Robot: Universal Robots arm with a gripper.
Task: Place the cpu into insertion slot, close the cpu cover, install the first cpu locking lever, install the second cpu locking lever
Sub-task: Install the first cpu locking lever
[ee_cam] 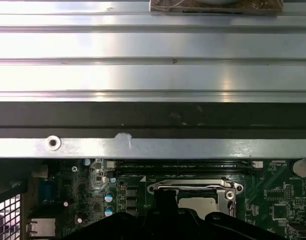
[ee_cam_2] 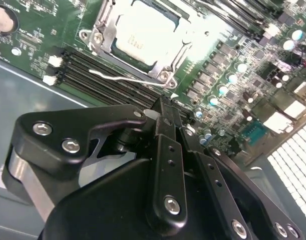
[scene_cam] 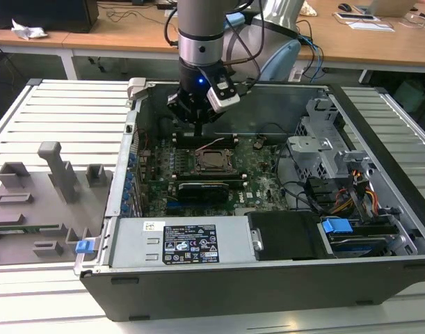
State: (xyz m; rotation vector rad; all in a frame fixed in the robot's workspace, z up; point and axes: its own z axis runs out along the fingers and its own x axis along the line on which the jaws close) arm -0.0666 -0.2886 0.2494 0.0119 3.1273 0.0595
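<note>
The cpu (ee_cam_2: 142, 37) lies flat in the insertion slot (ee_cam_2: 163, 75) on the green board, its silvery top showing through the window of the cpu cover (ee_cam_2: 106, 27), which lies down over it. A thin silver locking lever (ee_cam_2: 123, 79) runs along one side of the socket, next to the black memory slots. My gripper (ee_cam_2: 164, 102) hangs just above the board beside that lever's end, fingers together with nothing between them. In the exterior view the gripper (scene_cam: 198, 124) hovers over the far side of the socket (scene_cam: 213, 161). The first wrist view shows the socket (ee_cam: 193, 192) below the case wall.
The open computer case has a steel wall (ee_cam: 153, 75) close behind the gripper. A drive cage (scene_cam: 323, 149) and cables stand at the exterior view's right, and the power supply (scene_cam: 188, 243) is in front. A grey fixture tray (scene_cam: 38, 202) sits outside the case at the exterior view's left.
</note>
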